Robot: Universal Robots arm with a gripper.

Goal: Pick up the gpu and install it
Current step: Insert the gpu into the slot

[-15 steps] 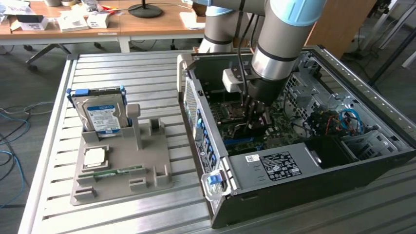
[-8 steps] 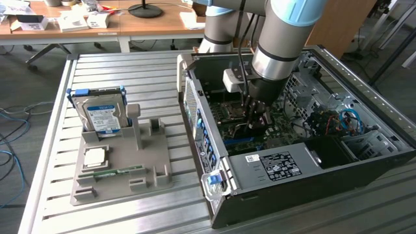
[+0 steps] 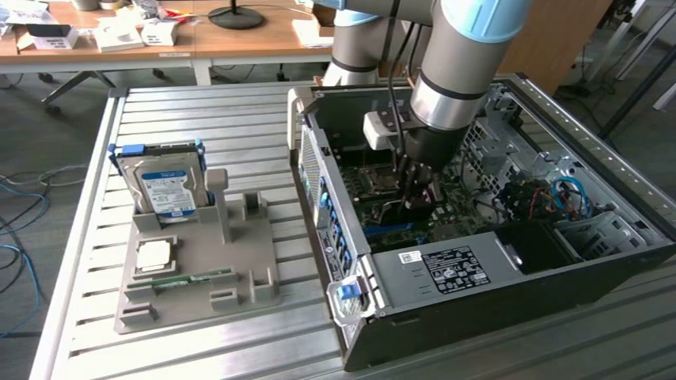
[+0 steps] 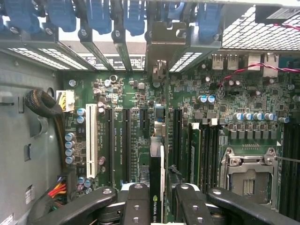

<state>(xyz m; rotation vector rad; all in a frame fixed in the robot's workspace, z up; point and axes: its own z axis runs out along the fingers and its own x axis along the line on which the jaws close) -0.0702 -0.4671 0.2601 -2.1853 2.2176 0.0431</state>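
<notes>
The gpu [image 4: 157, 173] is seen edge-on as a thin black card with a small green logo, standing upright over the green motherboard [image 4: 234, 103]. Its metal bracket [image 4: 161, 44] reaches the rear slot openings of the open computer case [image 3: 591, 261]. My gripper [image 4: 157, 208] is shut on the card, with one black finger [image 4: 136, 201] on each side. The card's lower edge sits along a slot between the black expansion slots [image 4: 125, 140] and the memory slots; whether it is fully seated I cannot tell. In the exterior view my gripper [image 3: 415, 194] is deep inside the case.
A grey holder [image 3: 201, 269] on the slatted metal table carries an upright hard drive [image 3: 164, 186], a square chip [image 3: 155, 255] and a green memory stick [image 3: 190, 279]. Blue and red cables [image 3: 565, 198] lie inside the case. A processor socket [image 4: 248, 173] lies beside the memory slots.
</notes>
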